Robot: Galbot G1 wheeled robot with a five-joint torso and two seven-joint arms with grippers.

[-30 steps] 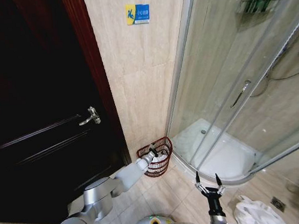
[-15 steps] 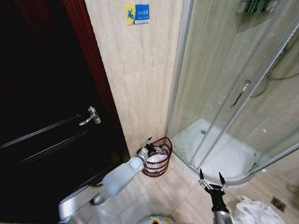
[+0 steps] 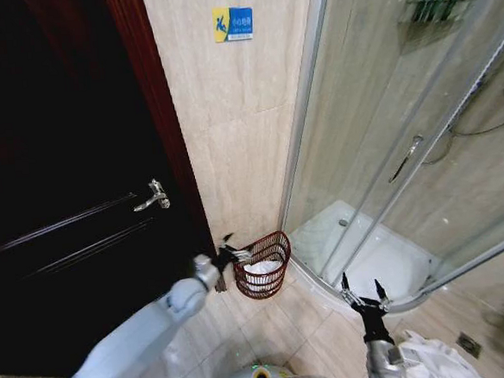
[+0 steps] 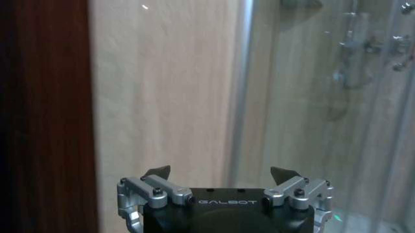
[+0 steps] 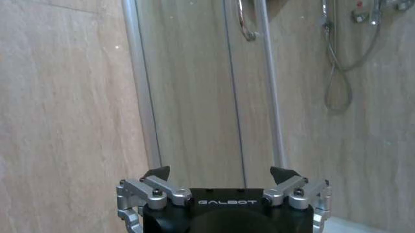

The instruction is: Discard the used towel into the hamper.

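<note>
Risk: your left gripper (image 3: 226, 253), fingers apart and empty, sits just left of the hamper (image 3: 264, 277) rim at lower centre; a sideways swing could tip it | white towel (image 3: 264, 268) inside hamper | right gripper (image 3: 365, 296) open, lower right | dark door (image 3: 72, 210) crowds the left, shower glass (image 3: 405, 144) the right.

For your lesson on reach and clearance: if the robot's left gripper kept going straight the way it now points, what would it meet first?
Probably the tiled wall. The left gripper, open and empty, faces that beige wall between the dark door frame and the shower screen's metal edge. How far off the wall lies is unclear.
</note>
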